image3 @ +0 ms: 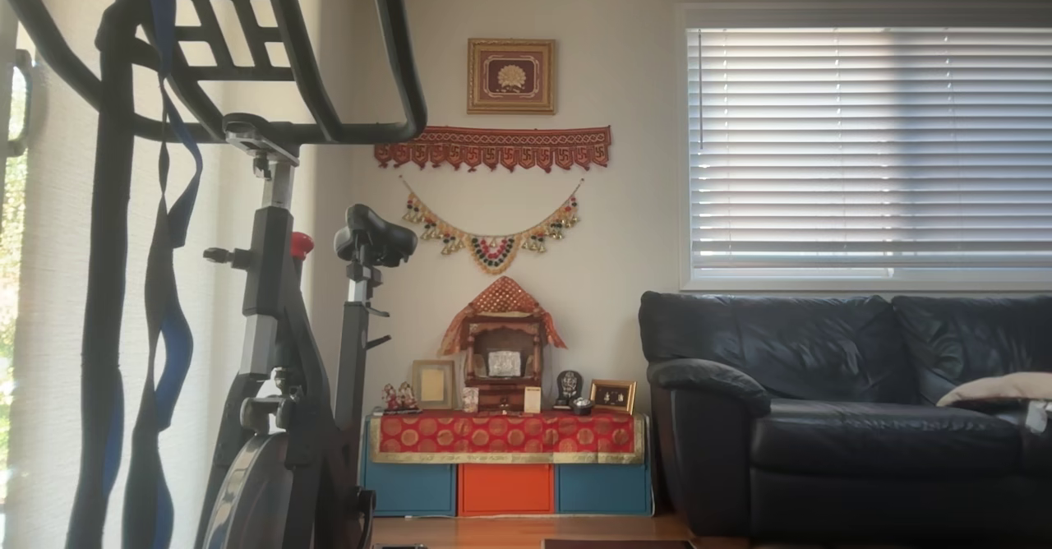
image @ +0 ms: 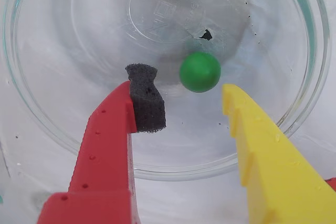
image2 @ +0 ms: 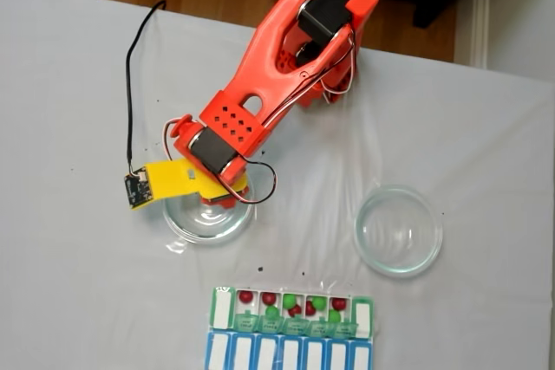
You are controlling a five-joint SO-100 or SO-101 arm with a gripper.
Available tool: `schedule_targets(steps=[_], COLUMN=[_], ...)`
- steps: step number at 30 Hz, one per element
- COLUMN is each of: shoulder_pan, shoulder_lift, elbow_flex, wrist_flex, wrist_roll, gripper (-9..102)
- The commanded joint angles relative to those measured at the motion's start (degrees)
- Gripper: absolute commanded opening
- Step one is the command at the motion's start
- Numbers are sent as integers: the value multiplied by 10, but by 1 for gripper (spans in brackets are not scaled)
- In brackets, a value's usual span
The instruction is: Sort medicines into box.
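One green ball (image: 200, 72) in dish (image: 294, 108)

Ball (image: 200, 71) in the left dish (image2: 208, 218) under the gripper (image: 191, 95), second dish (image2: 399, 231) to its right in the fixed view, box (image2: 290, 311) in front

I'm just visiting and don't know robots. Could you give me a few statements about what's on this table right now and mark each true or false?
1. One green ball lies in the glass dish under the gripper. True.
2. The gripper is clamped shut on that ball. False: its red and yellow fingers stand apart, the ball beyond their tips.
3. The second glass dish, on the right in the fixed view, holds red balls. False: it looks empty.
4. The pill organizer already holds red and green balls. True.
5. The red finger carries a dark foam pad. True.
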Motion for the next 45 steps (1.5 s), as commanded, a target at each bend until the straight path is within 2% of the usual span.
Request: schedule_targets(steps=[1, 7, 45], shoulder_pan=[0, -1, -25], shoulder_lift=[10, -50, -54], elbow_flex=[-19, -53, -25], wrist_flex=[2, 25, 21], wrist_roll=[2, -3, 30], gripper=[22, 24, 22])
